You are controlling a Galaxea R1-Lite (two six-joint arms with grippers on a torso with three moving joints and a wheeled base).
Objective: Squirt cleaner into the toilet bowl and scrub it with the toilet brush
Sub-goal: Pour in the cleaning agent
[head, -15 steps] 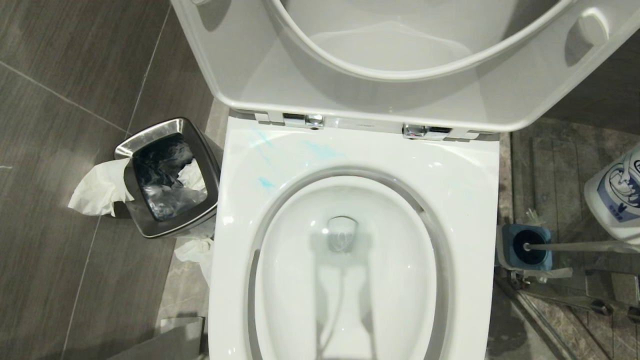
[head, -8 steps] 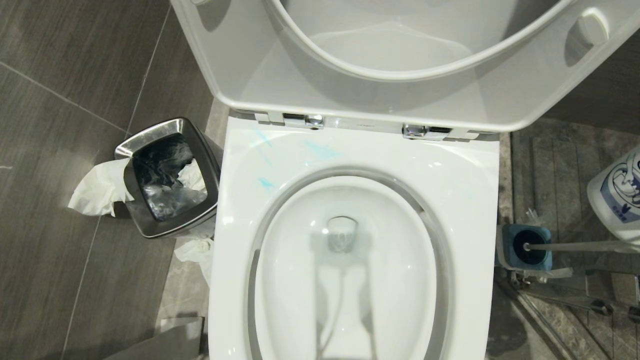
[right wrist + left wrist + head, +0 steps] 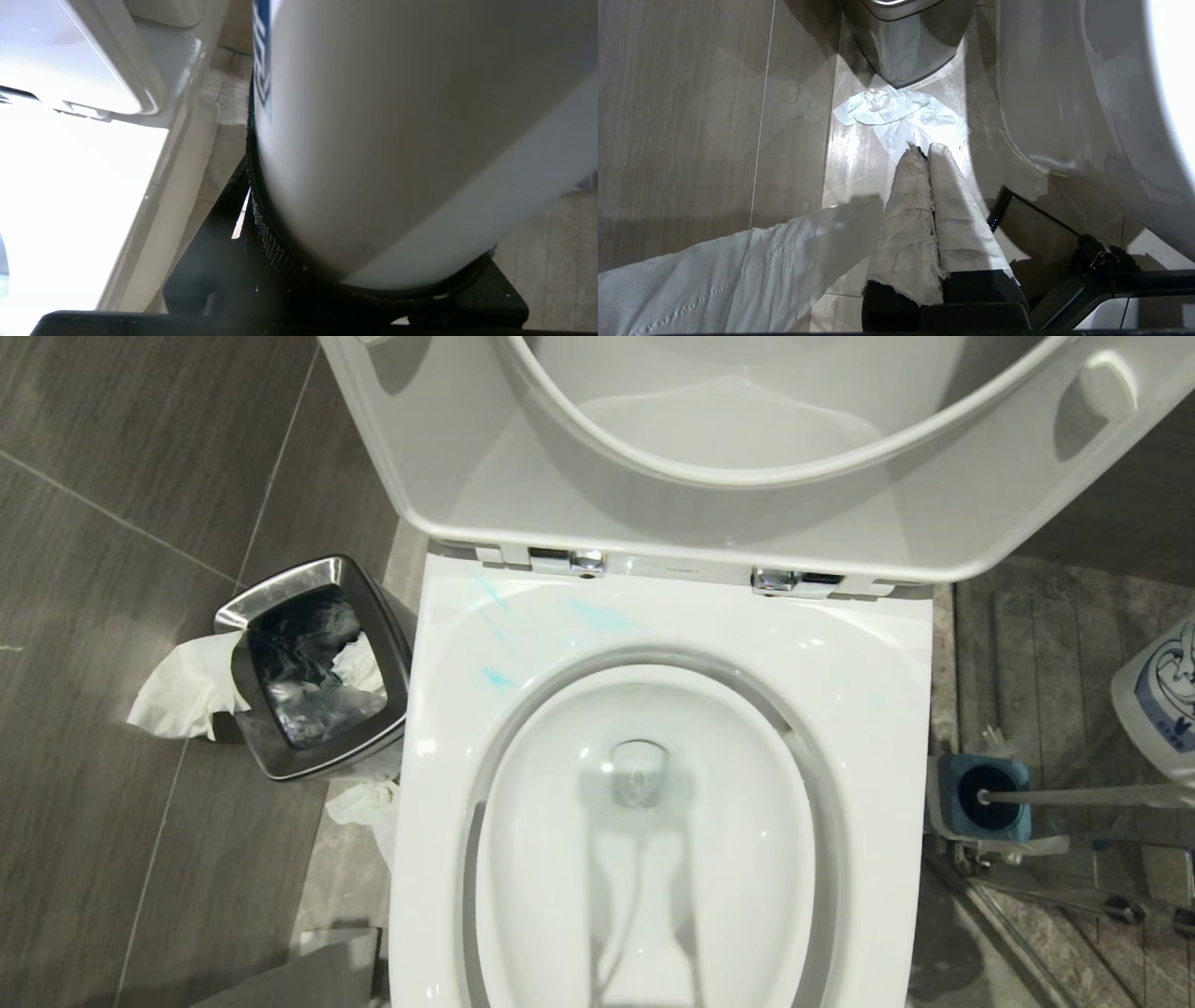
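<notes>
The white toilet bowl lies open below me, its seat and lid raised. Thin blue smears of cleaner streak the rim's far left. A white cleaner bottle with a blue label shows at the right edge of the head view. It fills the right wrist view, where my right gripper is shut on the bottle beside the toilet. The toilet brush handle sticks out of its blue holder on the floor to the right. My left gripper, with white-wrapped fingers, hangs shut and empty low beside the toilet's left side.
A square steel waste bin stands left of the toilet, with crumpled tissue hanging from it and more tissue on the floor. Metal rails run along the floor near the brush holder.
In the head view the cleaner bottle has slid to the right, further out of the picture. The toilet, brush and bin have not moved.
</notes>
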